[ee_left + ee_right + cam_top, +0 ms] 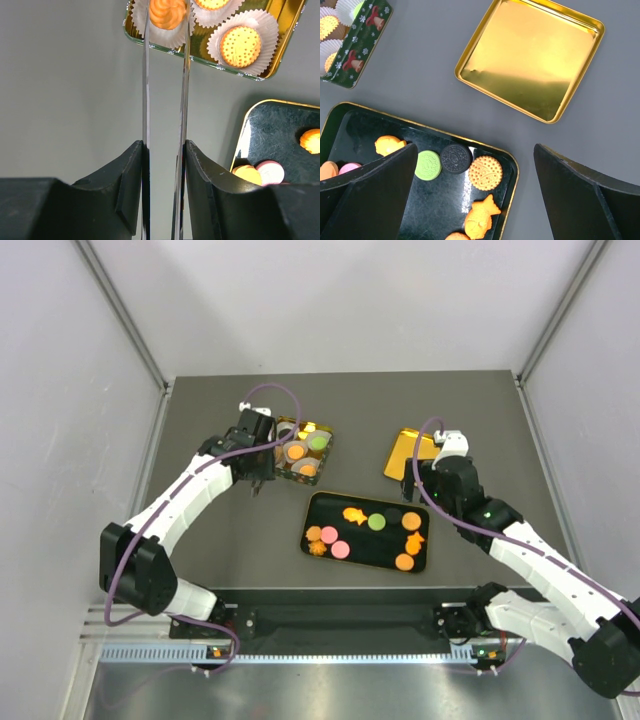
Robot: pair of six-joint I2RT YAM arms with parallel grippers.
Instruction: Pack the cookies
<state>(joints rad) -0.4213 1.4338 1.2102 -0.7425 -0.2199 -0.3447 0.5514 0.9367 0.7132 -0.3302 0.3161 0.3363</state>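
Observation:
Several cookies (pixel 341 549), orange, pink and green, lie on a black tray (pixel 365 552). A square tin (pixel 325 453) holds white paper cups with cookies in them. My left gripper (pixel 265 455) (pixel 164 145) is partly open around thin metal tongs (pixel 145 100). I cannot tell whether the tongs' two blades touch the orange swirl cookie in its cup. My right gripper (pixel 440 475) (pixel 475 147) hangs open over the tray's right end, above a round orange cookie (pixel 485 172) and a dark one (pixel 455 158).
The tin's gold lid (pixel 410 453) (pixel 530 62) lies upside down on the table right of the tin, just behind the right gripper. Grey walls close in the dark table (pixel 200 540) on three sides.

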